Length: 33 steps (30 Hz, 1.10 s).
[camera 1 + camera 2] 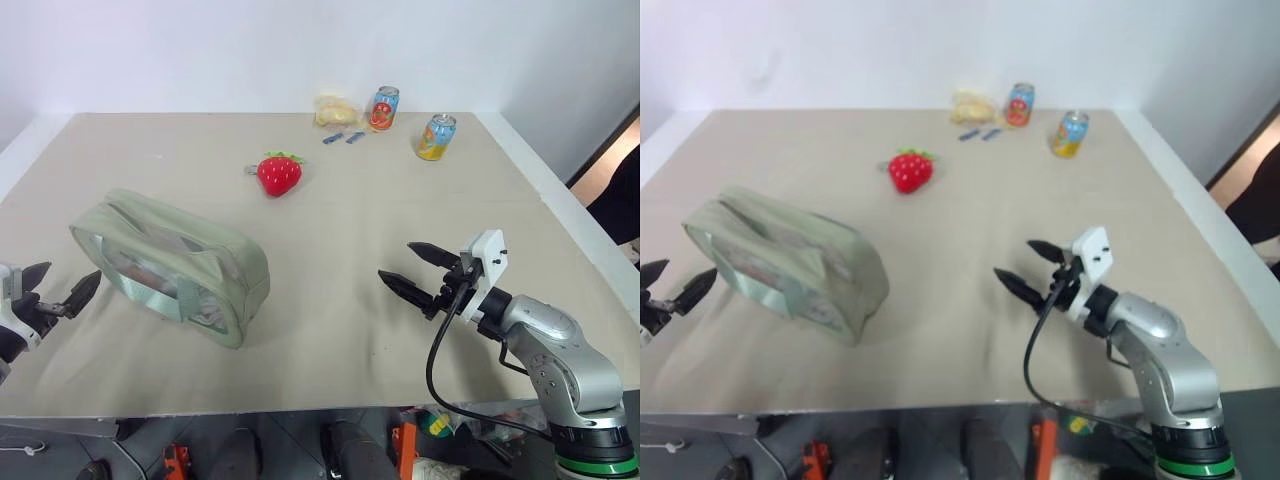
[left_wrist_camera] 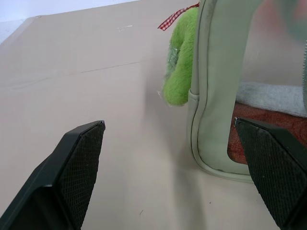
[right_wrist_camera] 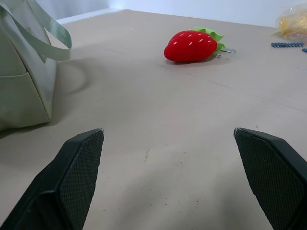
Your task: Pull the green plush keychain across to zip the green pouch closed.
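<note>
While both tools gape: one green pouch [image 1: 175,265], two cans [image 1: 385,108].

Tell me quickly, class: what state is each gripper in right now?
Left gripper: open, holding nothing, beside the green pouch.
Right gripper: open, holding nothing, over the table.

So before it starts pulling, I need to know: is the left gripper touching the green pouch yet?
Apart. The left eye view shows bare table between the open left gripper and the end of the green pouch; the left wrist view shows both fingers clear of it.
</note>
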### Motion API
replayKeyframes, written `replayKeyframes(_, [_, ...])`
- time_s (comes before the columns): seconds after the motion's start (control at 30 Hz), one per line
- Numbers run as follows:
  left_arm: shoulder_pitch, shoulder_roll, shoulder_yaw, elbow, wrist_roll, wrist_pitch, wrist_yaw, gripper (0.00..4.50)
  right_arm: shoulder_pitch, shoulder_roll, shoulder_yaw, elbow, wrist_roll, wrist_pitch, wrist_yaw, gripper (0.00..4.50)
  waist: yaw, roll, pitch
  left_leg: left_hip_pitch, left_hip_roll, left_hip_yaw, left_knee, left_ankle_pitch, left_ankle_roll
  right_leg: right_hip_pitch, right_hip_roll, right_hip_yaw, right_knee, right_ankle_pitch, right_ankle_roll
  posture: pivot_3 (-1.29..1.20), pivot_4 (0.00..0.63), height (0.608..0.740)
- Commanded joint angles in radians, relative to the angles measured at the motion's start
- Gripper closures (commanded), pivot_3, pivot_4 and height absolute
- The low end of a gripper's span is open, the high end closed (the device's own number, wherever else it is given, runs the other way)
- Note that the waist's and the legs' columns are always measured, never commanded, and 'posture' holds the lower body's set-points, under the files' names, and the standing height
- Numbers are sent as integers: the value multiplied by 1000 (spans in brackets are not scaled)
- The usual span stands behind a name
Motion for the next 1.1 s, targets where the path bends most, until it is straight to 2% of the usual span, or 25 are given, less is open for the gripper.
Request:
replayKeyframes(0.03, [-5, -10, 18, -40, -21, 0, 13, 33, -28, -12, -7, 6, -5, -22, 10, 0, 0, 0, 0, 0, 0, 0, 0, 0, 0, 0, 0, 0, 0, 0, 0, 0, 150, 740])
replayKeyframes(0.2, [-1, -50, 38, -109, -99, 34, 7, 33, -48, -12, -2, 24, -14, -21, 20, 0, 0, -1, -1, 0, 0, 1, 1, 0, 0, 0, 0, 1, 0, 0, 0, 0, 150, 740])
replayKeyframes(0.5, [2, -17, 92, -112, -146, 54, -11, 33, -56, -9, -3, 17, -6, -7, 24, 0, 0, -1, -1, 1, 0, 0, 1, 0, 0, 0, 0, 1, 1, 0, 0, 0, 150, 740])
replayKeyframes(0.73, [7, 66, 183, -19, -154, 44, -64, 33, -69, -12, -2, 12, 4, 10, 28, 0, 0, -1, -1, 1, 0, 0, 1, 0, 0, 0, 0, 1, 2, 0, 0, 0, 150, 740])
replayKeyframes(0.93, [11, 99, 207, -121, -268, 124, -139, 33, -106, -15, 7, -4, 30, 60, 31, 0, 0, -2, -1, 0, 0, 1, 1, 0, 0, 0, 0, 1, 2, 0, 0, 0, 150, 740])
replayKeyframes(1.0, [16, 132, 196, -208, -322, 182, -164, 33, -120, -21, 11, -9, 40, 77, 37, 0, 0, -3, -1, 0, 0, 1, 2, 0, 0, 0, 0, 1, 2, 0, 0, 0, 150, 740])
replayKeyframes(1.1, [-57, 205, 208, -274, -440, 275, -158, 33, -139, -30, 16, -18, 57, 106, 38, 0, 2, -3, -1, 0, 1, 0, 2, 0, 0, 0, 0, 0, 2, 0, 0, 0, 150, 740])
